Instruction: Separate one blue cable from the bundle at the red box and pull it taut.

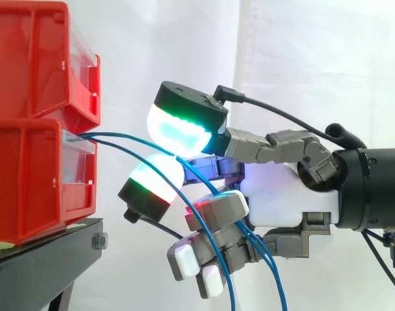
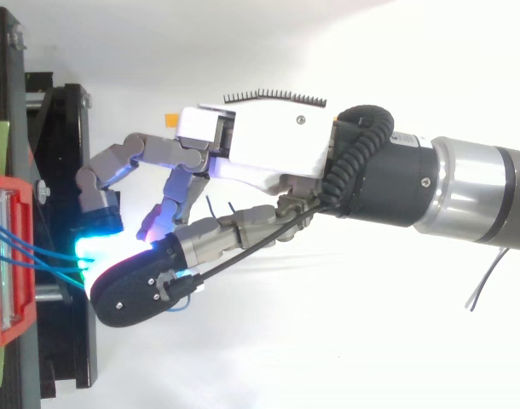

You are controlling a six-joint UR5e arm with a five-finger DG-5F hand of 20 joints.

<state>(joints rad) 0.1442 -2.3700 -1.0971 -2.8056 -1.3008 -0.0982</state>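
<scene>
- Blue cables [image 1: 95,137] come out of the front of the lower red box [image 1: 29,181] on the black stand [image 1: 42,265]. They look thin, light and limp.
- One blue cable [image 1: 136,138] runs between two glowing pads [image 1: 178,129] close to the box. The rest sag past the curled lower fingers.
- As I read it, the hand [image 1: 288,194] is closed and pinching that strand. I'd grip firmly there, since the sheath looks slick.

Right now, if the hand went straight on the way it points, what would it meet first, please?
Most likely the blue cables, which cross its path as they leave the lower red bin. Past them the hand would reach that bin's front; the top view puts it roughly in line.
</scene>
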